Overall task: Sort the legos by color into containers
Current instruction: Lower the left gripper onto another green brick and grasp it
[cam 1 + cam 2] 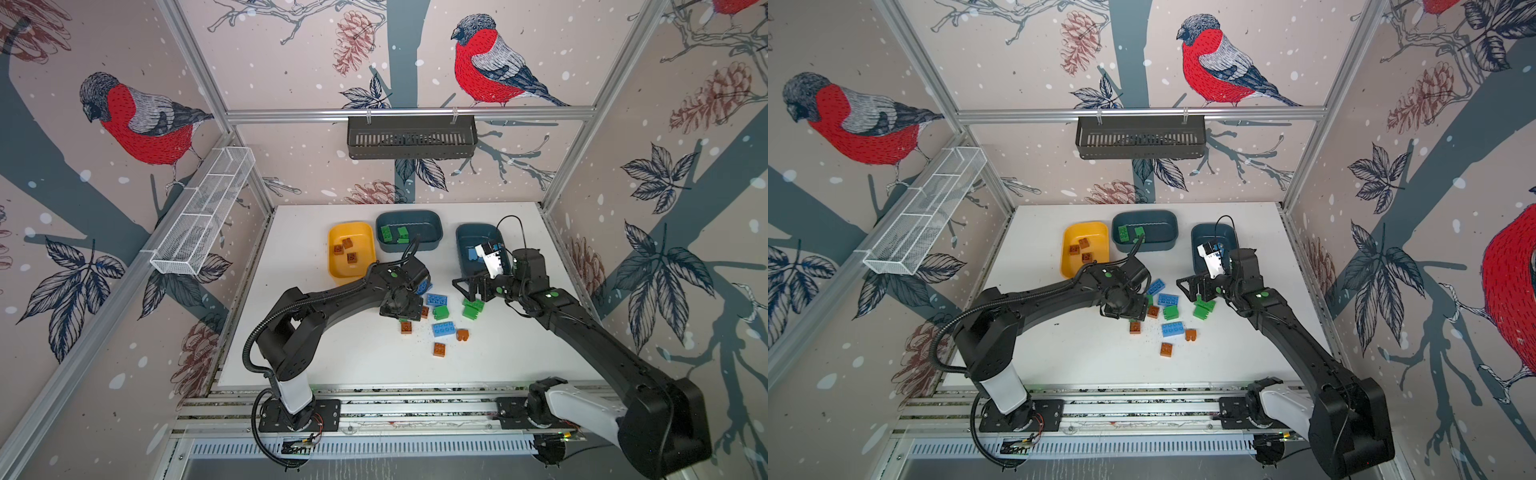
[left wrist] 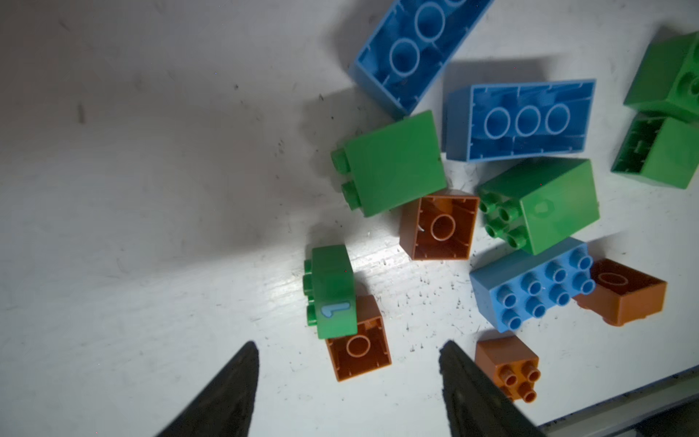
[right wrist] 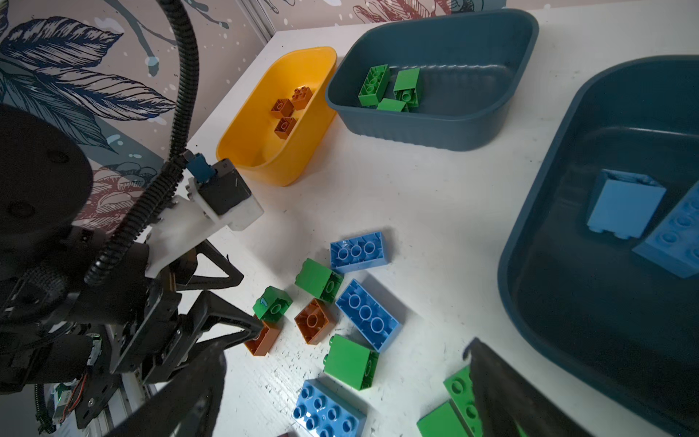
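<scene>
Loose legos lie mid-table: blue (image 1: 444, 329), green (image 1: 473, 309) and brown (image 1: 439, 349). My left gripper (image 2: 350, 345) is open and points down at a brown brick (image 2: 359, 355), which lies between its fingertips with a gap on each side. A green brick (image 2: 333, 291) leans on that brick. My right gripper (image 3: 344, 350) is open, hovering over green bricks (image 3: 351, 363) and holding nothing. The yellow tub (image 1: 345, 272) holds three brown bricks. The middle teal tub (image 1: 430, 232) holds green ones, and the right teal tub (image 1: 463, 241) holds blue ones.
A white wire mesh tray (image 1: 203, 212) hangs on the left wall. A dark slotted basket (image 1: 411, 137) hangs on the back rail. The right wrist camera housing (image 1: 492, 255) sits over the right teal tub. Both arm bases stand on the front rail (image 1: 415, 409).
</scene>
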Controlling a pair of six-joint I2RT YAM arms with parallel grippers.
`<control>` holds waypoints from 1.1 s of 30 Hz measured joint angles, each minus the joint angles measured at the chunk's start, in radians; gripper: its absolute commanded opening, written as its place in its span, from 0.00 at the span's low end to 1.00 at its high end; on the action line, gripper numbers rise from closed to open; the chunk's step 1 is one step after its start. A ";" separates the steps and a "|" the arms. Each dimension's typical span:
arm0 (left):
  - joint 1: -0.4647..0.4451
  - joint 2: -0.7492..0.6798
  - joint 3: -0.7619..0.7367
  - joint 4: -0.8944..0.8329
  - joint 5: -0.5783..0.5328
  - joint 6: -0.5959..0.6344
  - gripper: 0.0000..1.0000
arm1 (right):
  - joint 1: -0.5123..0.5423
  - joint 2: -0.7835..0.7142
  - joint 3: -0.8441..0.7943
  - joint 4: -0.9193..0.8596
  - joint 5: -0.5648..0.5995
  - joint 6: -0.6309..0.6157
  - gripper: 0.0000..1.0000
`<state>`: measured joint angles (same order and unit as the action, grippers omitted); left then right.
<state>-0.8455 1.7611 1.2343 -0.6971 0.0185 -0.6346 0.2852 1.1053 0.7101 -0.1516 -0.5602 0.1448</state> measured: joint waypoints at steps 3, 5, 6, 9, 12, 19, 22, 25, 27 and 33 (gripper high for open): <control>0.000 0.014 -0.028 0.023 -0.019 -0.017 0.68 | 0.001 -0.011 -0.016 -0.003 0.000 0.000 0.99; 0.000 0.028 -0.037 0.038 -0.023 -0.020 0.65 | 0.001 -0.014 -0.023 -0.004 0.000 0.000 0.99; -0.001 0.037 -0.037 0.040 -0.027 -0.021 0.64 | 0.001 -0.017 -0.025 -0.004 0.000 0.000 1.00; -0.001 0.065 -0.032 0.049 -0.048 -0.020 0.58 | 0.001 -0.019 -0.027 -0.003 0.000 0.000 0.99; -0.001 0.084 -0.021 0.067 -0.054 -0.019 0.51 | 0.001 -0.019 -0.028 -0.004 0.001 -0.003 0.99; 0.007 0.114 -0.020 0.087 -0.064 -0.019 0.29 | 0.001 -0.009 -0.028 -0.004 0.002 -0.013 1.00; 0.012 0.114 -0.019 0.086 -0.067 -0.014 0.25 | 0.001 -0.006 -0.027 -0.004 0.004 -0.014 0.99; 0.021 0.111 0.001 0.075 -0.068 -0.011 0.25 | 0.000 -0.003 -0.021 -0.005 0.005 -0.014 0.99; 0.033 0.103 0.031 0.061 -0.071 0.009 0.26 | 0.000 0.003 -0.014 -0.005 0.005 -0.014 1.00; 0.103 0.100 0.184 0.005 -0.074 0.061 0.26 | -0.005 0.008 0.011 -0.002 -0.006 -0.013 0.99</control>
<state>-0.7425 1.8614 1.4185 -0.6918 -0.0559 -0.5735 0.2802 1.1130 0.7212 -0.1535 -0.5667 0.1322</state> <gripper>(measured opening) 0.260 0.995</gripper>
